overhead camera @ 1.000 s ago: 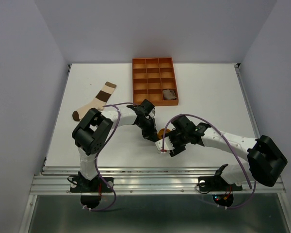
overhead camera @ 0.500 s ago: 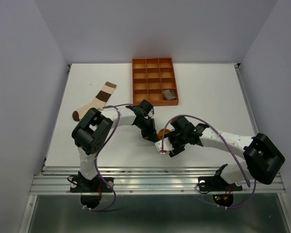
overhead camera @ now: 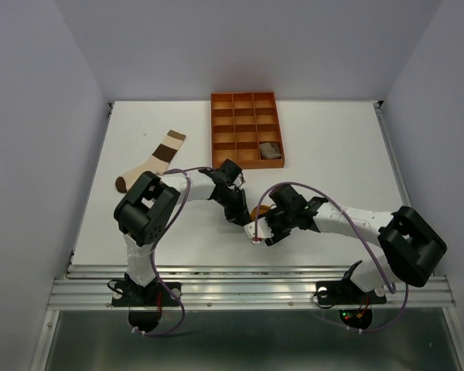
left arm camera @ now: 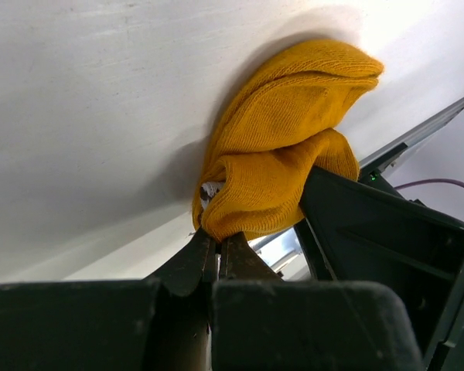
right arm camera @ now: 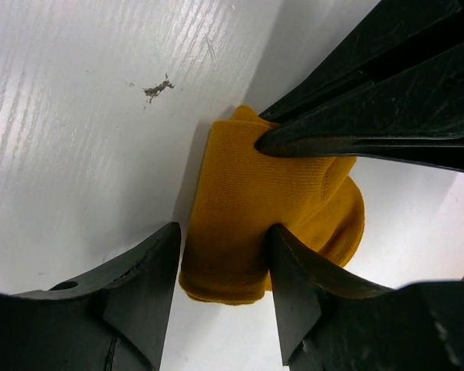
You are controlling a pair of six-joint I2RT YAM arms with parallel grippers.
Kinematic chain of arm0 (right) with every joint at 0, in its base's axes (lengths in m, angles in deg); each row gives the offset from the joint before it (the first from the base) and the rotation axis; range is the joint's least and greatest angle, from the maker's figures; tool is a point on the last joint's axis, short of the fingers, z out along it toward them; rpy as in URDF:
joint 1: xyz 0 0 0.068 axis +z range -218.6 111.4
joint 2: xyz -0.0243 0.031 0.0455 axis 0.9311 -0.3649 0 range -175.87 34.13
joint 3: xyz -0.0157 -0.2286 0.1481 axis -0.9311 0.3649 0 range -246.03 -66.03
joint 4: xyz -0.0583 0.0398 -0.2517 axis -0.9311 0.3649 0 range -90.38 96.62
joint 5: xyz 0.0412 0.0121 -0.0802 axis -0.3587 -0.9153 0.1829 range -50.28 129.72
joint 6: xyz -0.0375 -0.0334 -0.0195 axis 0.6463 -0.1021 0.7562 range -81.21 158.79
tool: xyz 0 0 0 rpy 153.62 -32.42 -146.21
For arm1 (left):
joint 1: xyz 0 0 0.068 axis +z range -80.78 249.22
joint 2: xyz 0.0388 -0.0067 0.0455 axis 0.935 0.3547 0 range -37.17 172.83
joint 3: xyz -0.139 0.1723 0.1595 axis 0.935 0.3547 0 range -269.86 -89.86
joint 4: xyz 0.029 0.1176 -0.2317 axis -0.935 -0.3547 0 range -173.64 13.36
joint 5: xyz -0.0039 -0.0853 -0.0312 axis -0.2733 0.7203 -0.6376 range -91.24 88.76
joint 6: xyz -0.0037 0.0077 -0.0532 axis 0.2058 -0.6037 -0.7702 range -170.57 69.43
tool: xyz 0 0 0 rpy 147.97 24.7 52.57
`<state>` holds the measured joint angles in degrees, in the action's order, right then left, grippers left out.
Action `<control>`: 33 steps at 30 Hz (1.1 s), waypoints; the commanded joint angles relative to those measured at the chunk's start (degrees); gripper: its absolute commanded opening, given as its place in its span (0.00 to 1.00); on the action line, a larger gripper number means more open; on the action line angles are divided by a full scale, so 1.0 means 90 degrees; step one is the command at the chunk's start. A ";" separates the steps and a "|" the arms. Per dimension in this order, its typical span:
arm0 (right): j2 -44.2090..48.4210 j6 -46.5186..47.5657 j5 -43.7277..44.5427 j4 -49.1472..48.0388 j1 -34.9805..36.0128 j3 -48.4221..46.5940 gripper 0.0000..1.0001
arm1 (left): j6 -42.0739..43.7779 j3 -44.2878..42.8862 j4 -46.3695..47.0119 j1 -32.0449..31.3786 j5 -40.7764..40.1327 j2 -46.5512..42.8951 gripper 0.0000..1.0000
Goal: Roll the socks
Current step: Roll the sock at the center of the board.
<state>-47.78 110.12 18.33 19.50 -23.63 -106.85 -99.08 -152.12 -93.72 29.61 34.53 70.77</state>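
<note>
Top view: the left gripper (overhead camera: 238,215) and right gripper (overhead camera: 257,229) meet over the mustard sock (overhead camera: 259,210), a sliver of orange between them; the right arm has pushed in nearer its partner than a second ago. Left wrist: fingertips (left arm camera: 203,259) are pinched tight on the hem of the soft, light, half-rolled knit, which bulges just beyond them. Right wrist: half-open fingers (right arm camera: 143,282) press both flanks of the roll; that looks the sensible hold, since limp fabric could spring undone.
</note>
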 commanded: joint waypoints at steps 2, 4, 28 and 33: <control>-0.0323 -0.0015 -0.0231 -0.0177 -0.0007 0.0102 0.53 | 0.0234 0.0219 -0.0163 -0.0012 0.0146 0.0077 0.00; -0.0449 0.0033 -0.0183 -0.0187 -0.0007 0.0082 0.49 | 0.0234 0.0228 -0.0104 -0.0012 0.0195 0.0038 0.00; -0.1649 -0.1148 -0.1861 0.2048 -0.1080 -0.1753 0.01 | 0.0419 0.0491 -0.0105 0.0095 -0.1747 -0.1895 0.44; -0.2372 -0.0828 -0.2777 0.3208 -0.1500 -0.2659 0.01 | 0.0497 0.0940 0.0227 -0.0041 -0.2343 -0.2675 0.44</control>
<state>-64.87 101.45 0.10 36.99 -34.12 -125.93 -96.46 -146.22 -93.66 30.55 17.83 52.33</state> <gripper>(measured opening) 0.328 0.441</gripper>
